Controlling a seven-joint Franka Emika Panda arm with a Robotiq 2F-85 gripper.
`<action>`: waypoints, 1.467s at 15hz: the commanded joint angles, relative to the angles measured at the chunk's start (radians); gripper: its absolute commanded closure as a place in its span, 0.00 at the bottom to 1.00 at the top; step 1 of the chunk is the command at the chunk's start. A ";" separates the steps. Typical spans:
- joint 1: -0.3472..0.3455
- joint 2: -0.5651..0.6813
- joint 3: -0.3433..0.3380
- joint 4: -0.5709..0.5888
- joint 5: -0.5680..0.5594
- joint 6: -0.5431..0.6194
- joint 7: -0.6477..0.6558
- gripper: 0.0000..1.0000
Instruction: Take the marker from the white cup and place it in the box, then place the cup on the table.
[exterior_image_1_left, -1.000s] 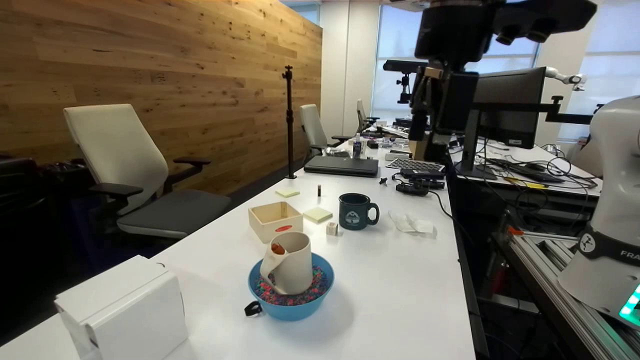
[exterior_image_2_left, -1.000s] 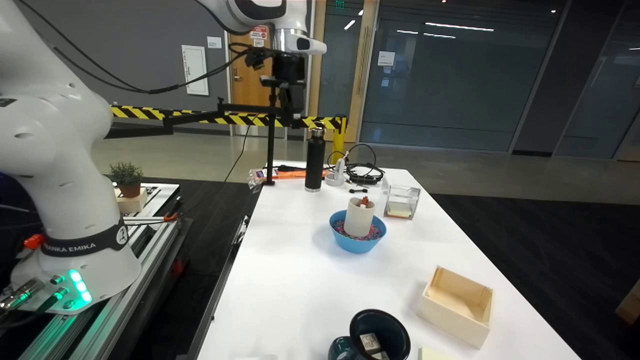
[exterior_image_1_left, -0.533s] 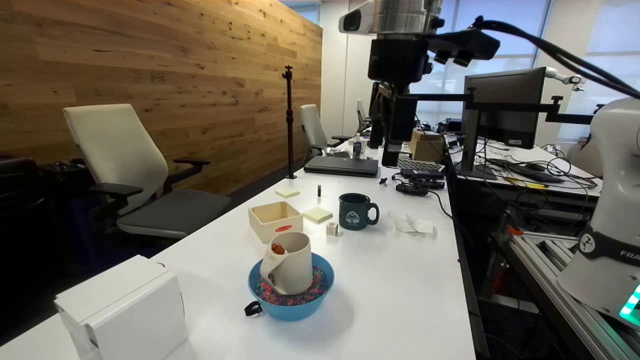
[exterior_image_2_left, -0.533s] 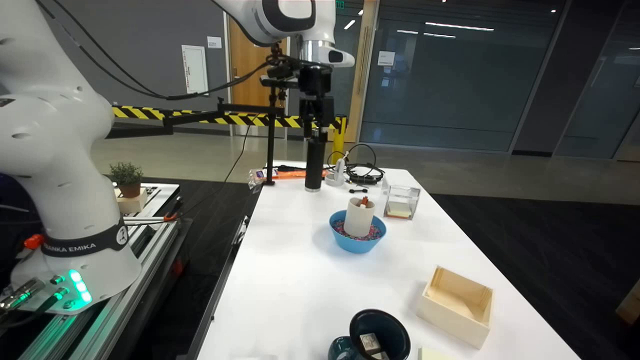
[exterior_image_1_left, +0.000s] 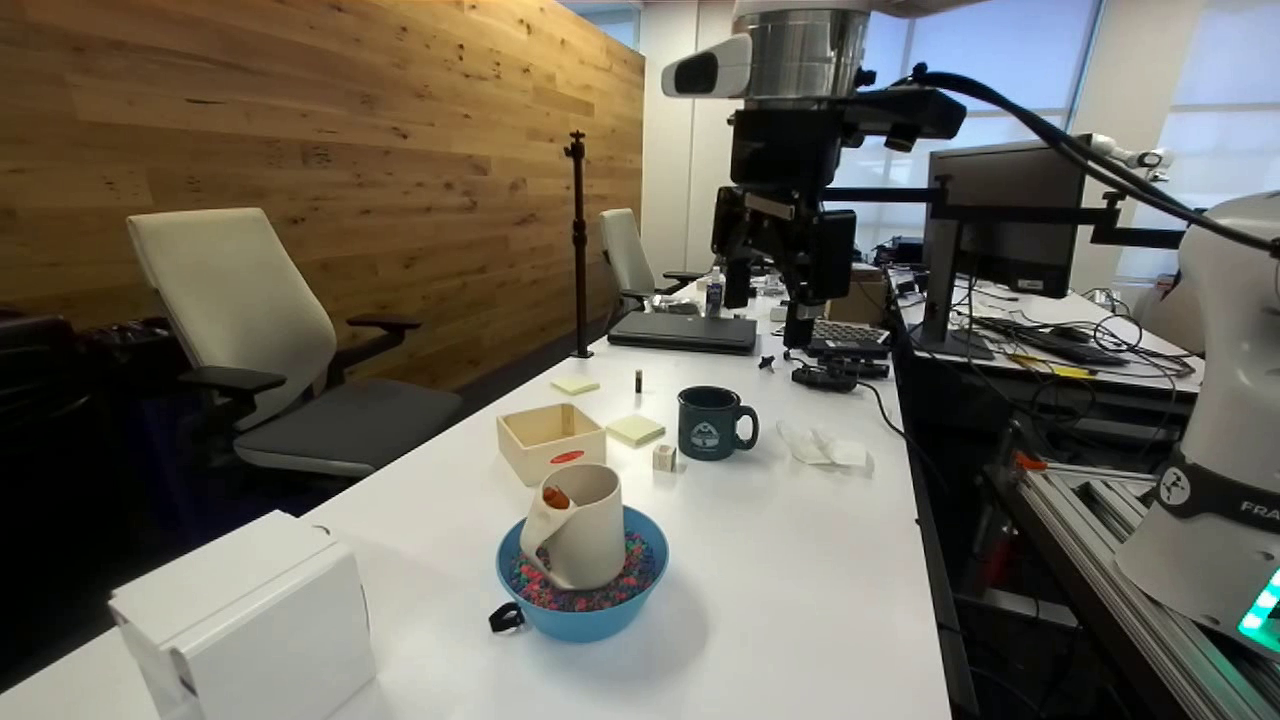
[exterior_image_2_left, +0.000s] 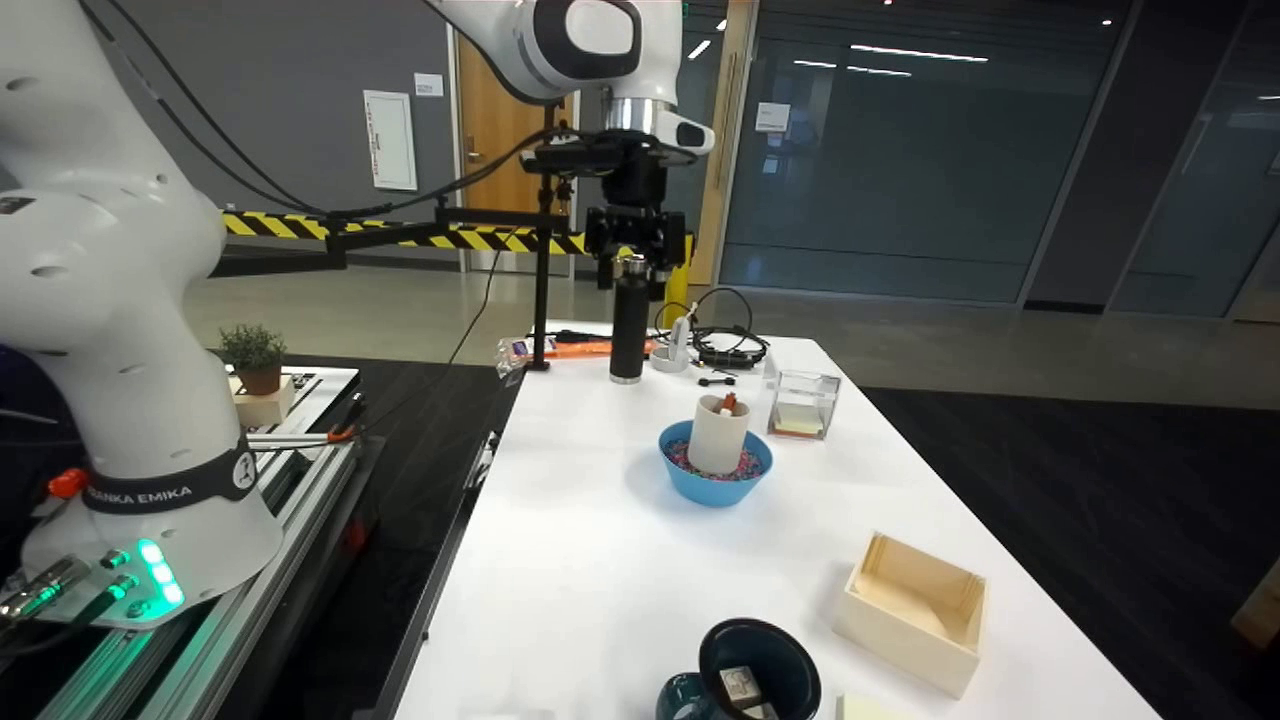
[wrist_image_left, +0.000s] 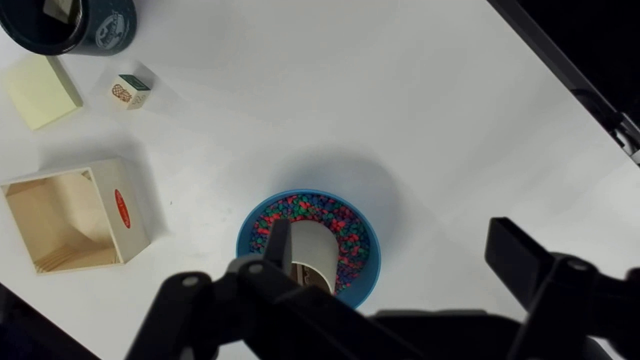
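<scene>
Exterior view: the gripper (exterior_image_1_left: 769, 318) has lowered and turned, hanging at one o'clock from the white cup (exterior_image_1_left: 597, 532), jaws spread wide.

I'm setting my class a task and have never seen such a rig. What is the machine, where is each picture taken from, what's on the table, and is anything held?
It is a jointed robot arm ending in a two-fingered gripper. The wide pictures come from two cameras outside the robot; the top-down one from its wrist. On the table is a blue bowl of small coloured bits. In that bowl sits a white cup, with what looks like a reddish marker poking out. There are also a wooden box, a dark mug and a white carton. The gripper is open and holds nothing.
</scene>
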 joint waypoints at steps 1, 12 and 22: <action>0.011 0.001 -0.009 0.002 -0.002 -0.003 -0.001 0.00; 0.068 0.167 0.017 0.096 0.075 0.330 -0.137 0.00; 0.032 0.270 -0.002 0.102 -0.027 0.272 -0.154 0.00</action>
